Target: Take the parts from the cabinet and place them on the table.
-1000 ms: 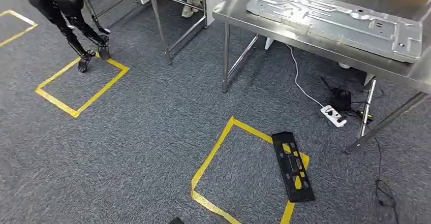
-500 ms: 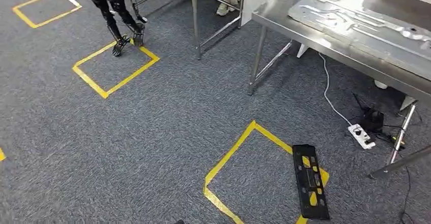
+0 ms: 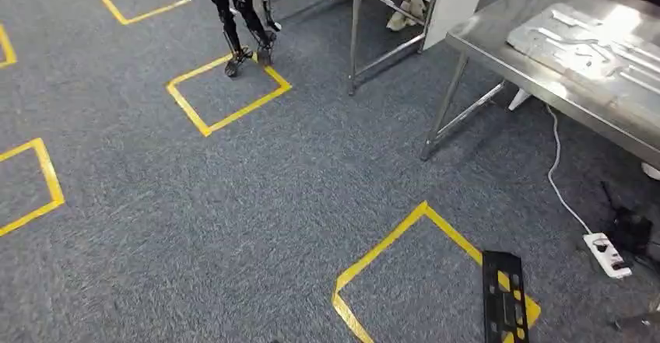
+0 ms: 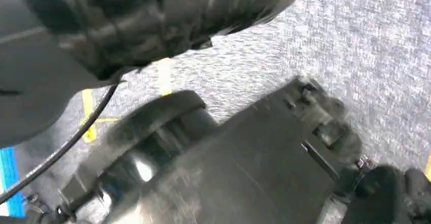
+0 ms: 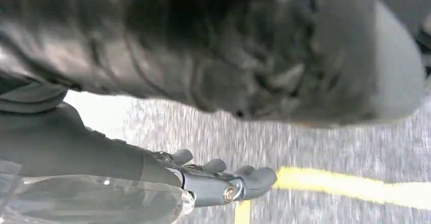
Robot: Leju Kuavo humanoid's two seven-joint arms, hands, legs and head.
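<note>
The head view looks down on grey carpet [image 3: 233,203] marked with yellow tape squares [image 3: 227,94]. A flat black plastic part [image 3: 504,298] with cut-out slots lies on the floor, across the corner of the nearest tape square [image 3: 405,265]. At the upper right stands a steel table; on its tabletop [image 3: 529,55] rests a large pressed metal panel [image 3: 591,43]. A white cable runs down from under the table to a white power strip [image 3: 609,254] on the carpet, beside a small black box [image 3: 630,229]. A second steel table frame [image 3: 373,16] stands further back, with a person's pale shoes [image 3: 405,18] behind it. At the top, the black legs of another robot [image 3: 241,16] stand on the edge of a tape square.

In the right wrist view the right hand [image 5: 218,181] hangs over the carpet, above a yellow tape line; its dark fingers [image 5: 256,176] are slightly curled and apart, holding nothing. In the left wrist view the left hand [image 4: 391,191] is blurred at the picture's edge, and I cannot tell whether its fingers are spread or closed.
</note>
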